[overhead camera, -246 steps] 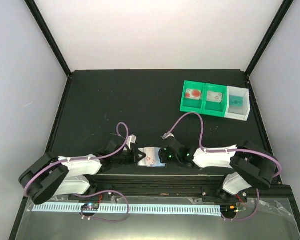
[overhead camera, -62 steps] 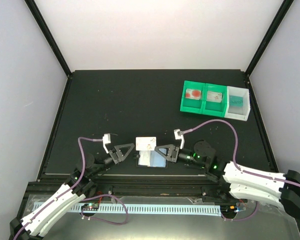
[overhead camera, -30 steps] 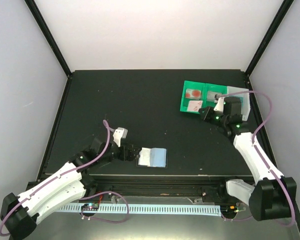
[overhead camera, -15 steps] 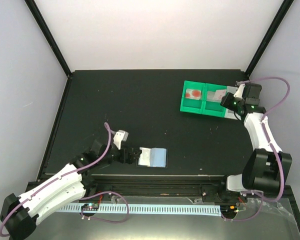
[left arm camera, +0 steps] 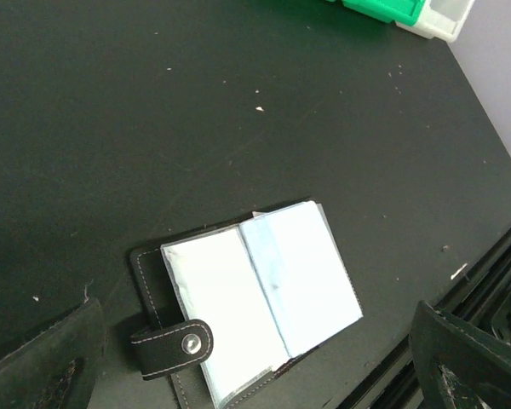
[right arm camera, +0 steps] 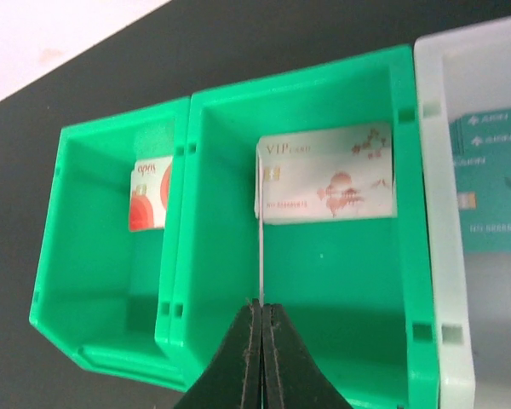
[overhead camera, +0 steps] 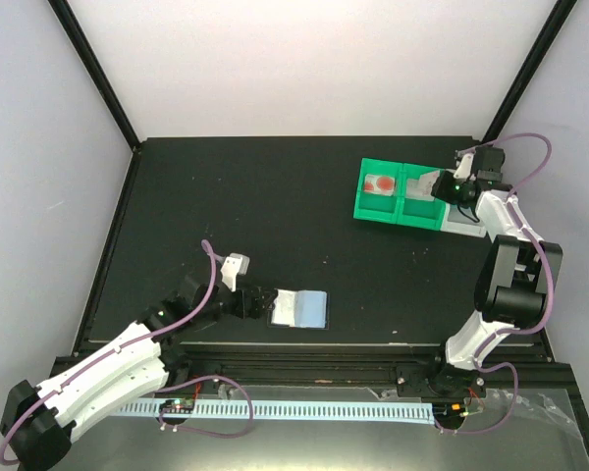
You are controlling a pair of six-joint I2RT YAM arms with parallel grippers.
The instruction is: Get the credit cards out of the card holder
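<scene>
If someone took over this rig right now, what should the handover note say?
The left gripper: jaws open, at the strap end of the open black folding wallet on the table.
The right gripper: jaws shut on a thin white card seen edge-on, above the middle compartment of the green-and-white tray.
Done: a white VIP card lies in that compartment, a red-and-white card in the left one, teal cards in the white one.
Left: release the held card. Whether the wallet's pale sleeves hold more cards cannot be told, so check.
</scene>
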